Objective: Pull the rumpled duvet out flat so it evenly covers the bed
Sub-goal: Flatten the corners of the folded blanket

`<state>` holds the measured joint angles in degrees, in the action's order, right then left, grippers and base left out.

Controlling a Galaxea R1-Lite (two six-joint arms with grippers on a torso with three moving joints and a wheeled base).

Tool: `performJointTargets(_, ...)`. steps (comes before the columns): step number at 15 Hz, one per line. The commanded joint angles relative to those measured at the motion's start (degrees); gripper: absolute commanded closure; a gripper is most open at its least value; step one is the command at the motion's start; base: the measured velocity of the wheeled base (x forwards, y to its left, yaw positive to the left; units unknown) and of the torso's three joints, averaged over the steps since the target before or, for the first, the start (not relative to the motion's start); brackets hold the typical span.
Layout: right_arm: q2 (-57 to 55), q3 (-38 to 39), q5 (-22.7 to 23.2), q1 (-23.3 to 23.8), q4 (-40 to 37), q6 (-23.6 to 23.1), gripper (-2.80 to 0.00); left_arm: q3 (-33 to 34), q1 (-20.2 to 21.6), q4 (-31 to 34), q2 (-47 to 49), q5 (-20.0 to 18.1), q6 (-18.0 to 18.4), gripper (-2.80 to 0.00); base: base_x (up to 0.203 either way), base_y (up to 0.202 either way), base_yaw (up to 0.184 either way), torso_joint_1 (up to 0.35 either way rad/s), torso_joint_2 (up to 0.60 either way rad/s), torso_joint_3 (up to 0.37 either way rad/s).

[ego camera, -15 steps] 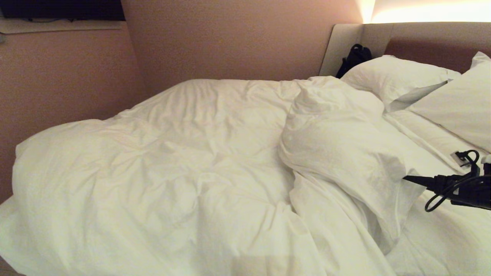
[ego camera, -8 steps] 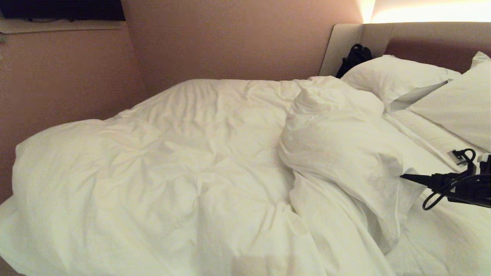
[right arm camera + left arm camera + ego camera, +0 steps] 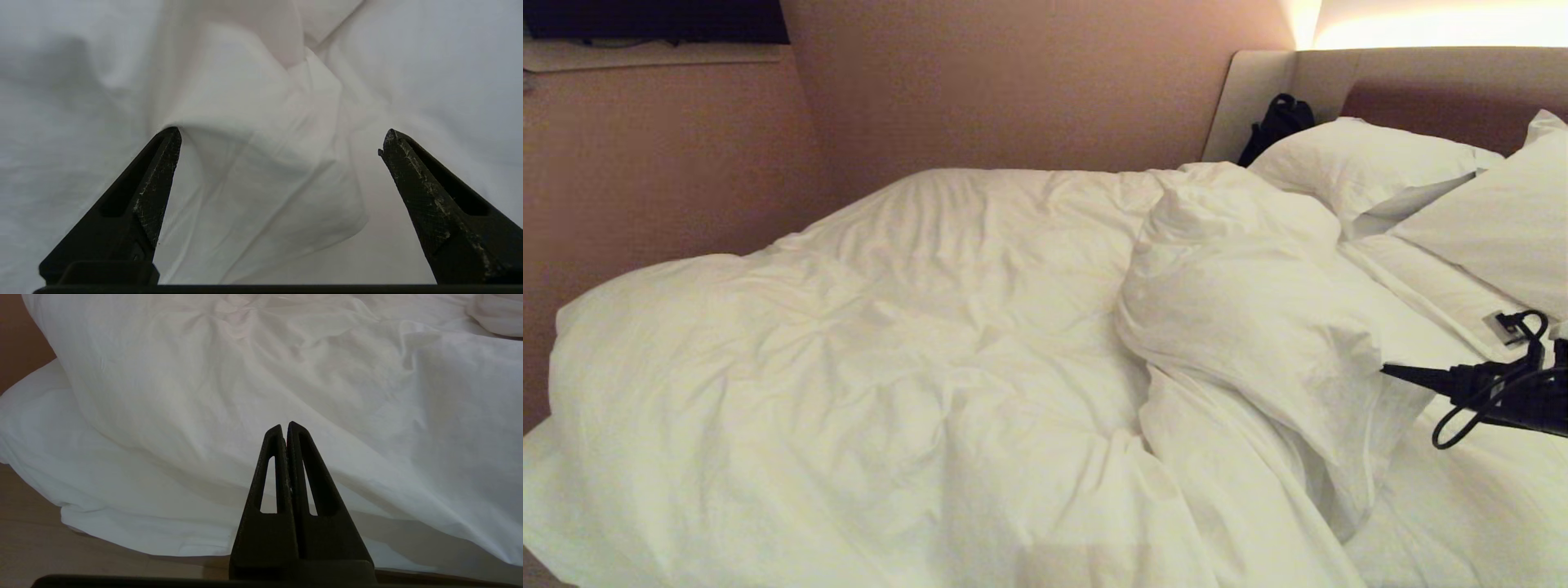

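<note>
The duvet (image 3: 890, 351) lies rumpled over most of the bed (image 3: 1421, 90). Its near right corner (image 3: 1250, 327) is folded back into a thick puffy flap, which bares the fitted sheet (image 3: 1470, 506). My right gripper (image 3: 1401, 374) comes in from the right edge and points at the lower edge of that flap. In the right wrist view the right gripper (image 3: 281, 131) is open wide, with the flap's rounded corner (image 3: 265, 196) lying between the fingers but not gripped. My left gripper (image 3: 285, 425) is shut and empty, low beside the duvet's hanging side (image 3: 286, 367).
Two white pillows (image 3: 1364, 163) (image 3: 1503, 229) lean at the headboard, with a black bag (image 3: 1278, 122) in the corner behind them. A pinkish wall (image 3: 686, 163) runs along the far side of the bed. Wooden floor (image 3: 32, 539) shows under the left gripper.
The right gripper's tip has lifted very slightly by the flap's edge. The duvet and the left gripper have not moved.
</note>
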<state>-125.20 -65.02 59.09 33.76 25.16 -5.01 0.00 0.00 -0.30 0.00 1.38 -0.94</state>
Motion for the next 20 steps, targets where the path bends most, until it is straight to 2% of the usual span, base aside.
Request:
performJointTargets(1, 0.53, 0.07, 0.5, -0.01, 0.15, -0.09, -2.8, 0.0, 0.0, -0.05, 0.0, 0.03, -0.03, 0.0, 0.0, 0.0, 0.0, 0.0, 0.0, 0.0)
performJointTargets(7, 0.92, 1.01, 2.4, 0.26, 0.24, -0.32, -2.8, 0.0, 0.0, -0.05, 0.0, 0.03, -0.11, 0.0, 0.0, 0.0, 0.0, 0.0, 0.0, 0.0)
performJointTargets(11, 0.83, 3.23, 4.36, 0.2, 0.15, -4.55, -2.8, 0.0, 0.03, -0.05, 0.0, 0.03, -0.06, 0.0, 0.0, 0.0, 0.0, 0.0, 0.0, 0.0)
performJointTargets(16, 0.92, 3.76, 5.6, 0.26, 0.15, -5.01, -2.8, 0.0, 0.0, -0.05, 0.0, 0.03, -0.03, 0.0, 0.0, 0.0, 0.0, 0.0, 0.0, 0.0)
performJointTargets(17, 1.0, 3.76, 5.6, 0.26, 0.15, -5.01, 0.0, 0.0, 0.0, -0.05, 0.0, 0.03, -0.03, 0.0, 0.0, 0.0, 0.0, 0.0, 0.0, 0.0)
performJointTargets(20, 1.45, 3.85, 5.96, 0.36, 0.15, -5.01, 0.0, 0.0, 0.0, -0.05, 0.0, 0.03, -0.03, 0.0, 0.0, 0.0, 0.0, 0.0, 0.0, 0.0)
